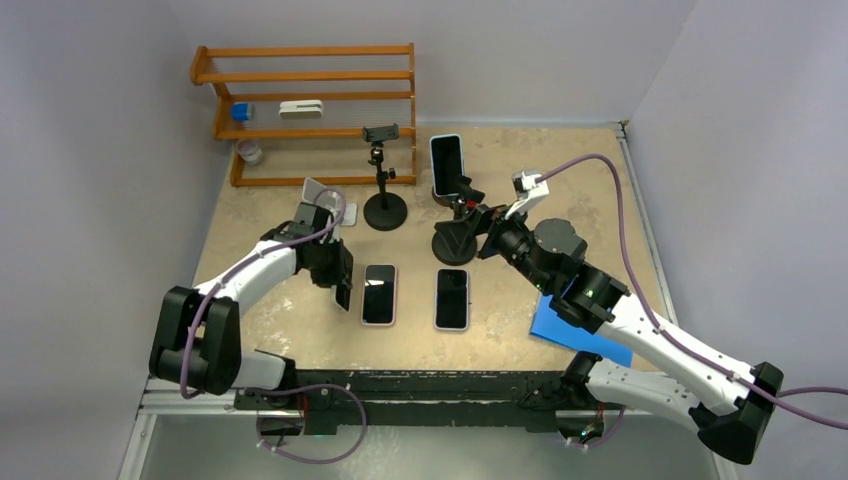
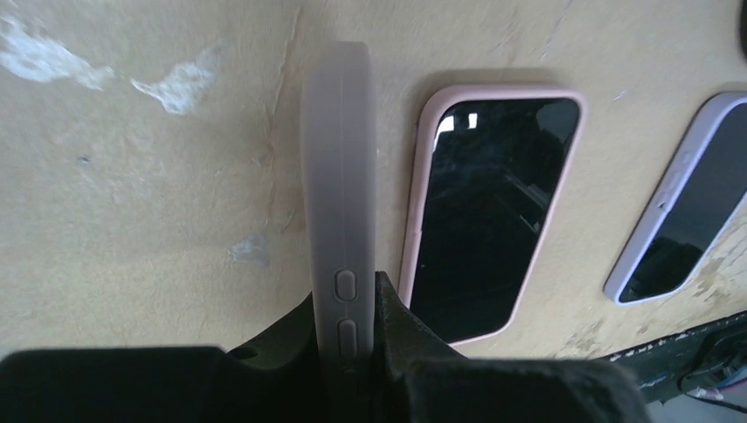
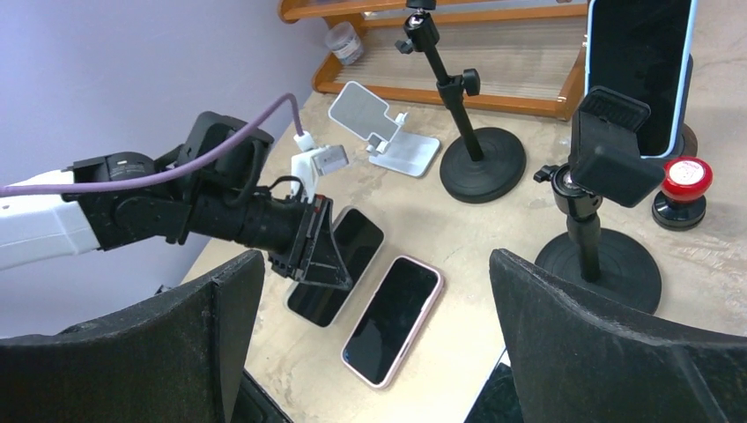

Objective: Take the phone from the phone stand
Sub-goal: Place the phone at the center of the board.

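While four phones are showing, the left gripper (image 2: pixel 348 319) is pinching one of them.
Counting now: the grey-cased phone (image 2: pixel 337 167) is hanging edge-on over the worktop (image 1: pixel 560 200), jaws pressing in on its two faces by the side buttons. Just beside it the pink-cased phone (image 2: pixel 489 211) and a pale-cased phone (image 1: pixel 452 298) are lying flat, and the blue-cased phone (image 1: pixel 447 163) is standing upright at the back. The right gripper (image 3: pixel 377 308) is hovering by a black clamp stand (image 3: pixel 608 159), jaws spread wide, gripping nothing.
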